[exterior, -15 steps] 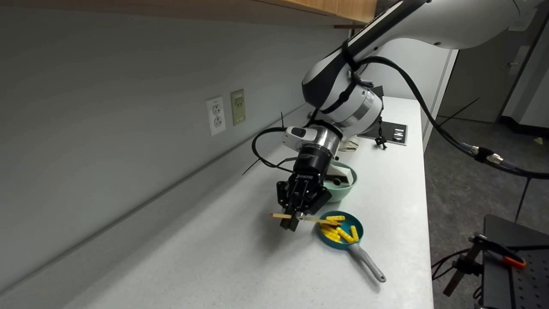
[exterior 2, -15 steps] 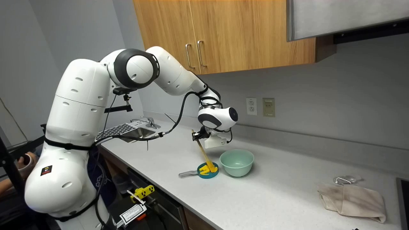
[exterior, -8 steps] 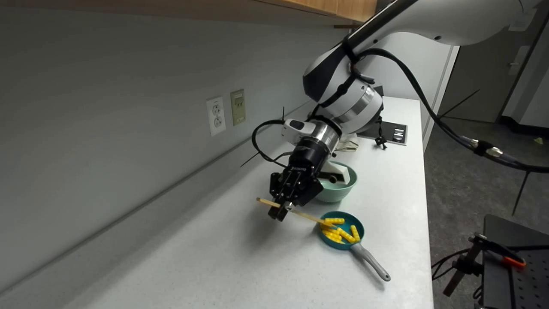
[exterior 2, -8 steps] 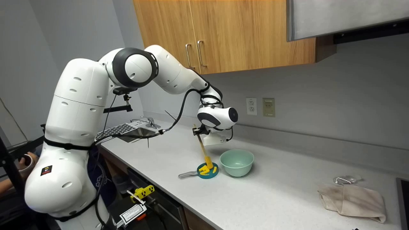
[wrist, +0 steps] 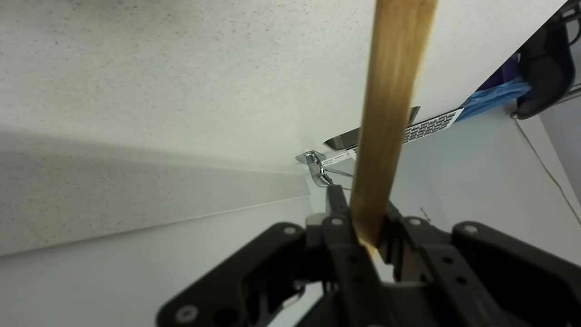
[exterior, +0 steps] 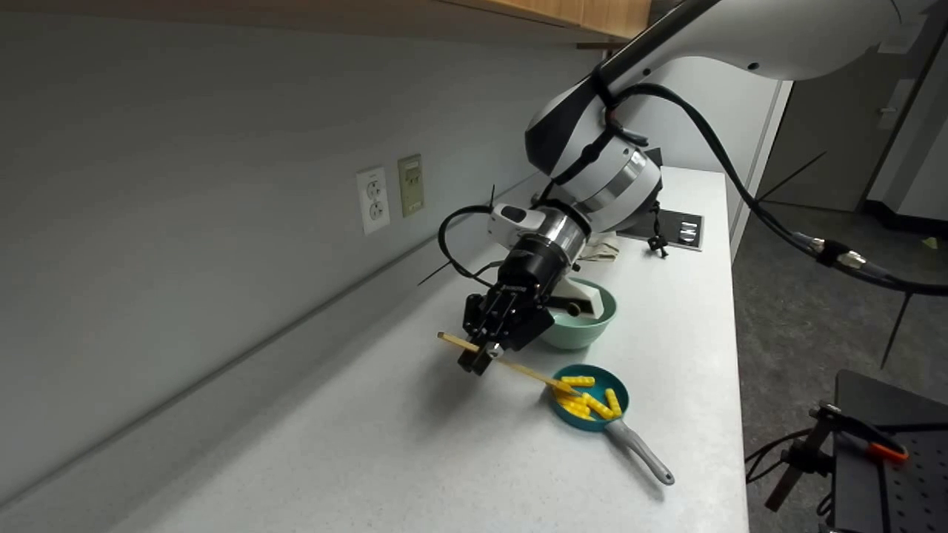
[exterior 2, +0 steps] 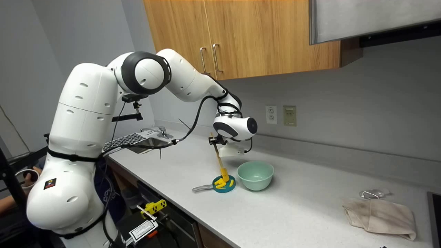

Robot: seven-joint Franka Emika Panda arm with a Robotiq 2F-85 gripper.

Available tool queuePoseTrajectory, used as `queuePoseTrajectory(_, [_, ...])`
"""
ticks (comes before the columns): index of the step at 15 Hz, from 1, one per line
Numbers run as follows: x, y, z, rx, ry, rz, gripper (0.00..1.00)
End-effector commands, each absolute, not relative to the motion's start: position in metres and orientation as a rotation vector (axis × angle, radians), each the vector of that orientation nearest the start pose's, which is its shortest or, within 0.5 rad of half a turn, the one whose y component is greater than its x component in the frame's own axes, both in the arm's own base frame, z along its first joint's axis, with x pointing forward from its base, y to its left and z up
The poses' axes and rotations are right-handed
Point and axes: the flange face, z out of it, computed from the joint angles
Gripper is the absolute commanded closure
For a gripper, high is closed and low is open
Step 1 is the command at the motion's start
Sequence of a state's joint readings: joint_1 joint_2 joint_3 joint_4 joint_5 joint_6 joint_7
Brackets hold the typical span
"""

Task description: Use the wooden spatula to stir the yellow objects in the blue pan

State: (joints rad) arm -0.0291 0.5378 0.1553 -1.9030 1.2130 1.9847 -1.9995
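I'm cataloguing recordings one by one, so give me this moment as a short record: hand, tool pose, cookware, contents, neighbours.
Hand: shut on the wooden spatula
Tool pose: tilted, lower end at the yellow oblong pieces; exact contact unclear
Cookware: teal frying pan, grey handle, on the white counter
Contents: several yellow oblong pieces
Neighbours: mint-green bowl beside the frying pan, apart; folded beige cloth farther off

Teal and bright yellow on a pale, speckled counter (wrist: pixel 204 91).
In an exterior view the blue-teal pan (exterior: pixel 603 379) points its grey handle (exterior: pixel 641 452) between four and five o'clock, yellow pieces (exterior: pixel 612 402) inside, a mint-green bowl (exterior: pixel 580 336) at its twelve, a black gripper (exterior: pixel 475 361) near ten; in the wrist view I see the golden-tan spatula (wrist: pixel 389 91) streaked with grain.
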Motion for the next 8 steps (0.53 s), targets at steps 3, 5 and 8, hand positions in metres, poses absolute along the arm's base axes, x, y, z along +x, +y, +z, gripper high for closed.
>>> queuePoseTrajectory(3, [0.6, 0.129, 0.22, -1.671, -1.27, -0.726, 0.96])
queuePoseTrajectory(5, [0.6, 0.123, 0.221, -1.684, -1.267, -0.726, 0.96])
queuePoseTrajectory(8, [0.599, 0.115, 0.222, -1.719, -1.285, -0.724, 0.96])
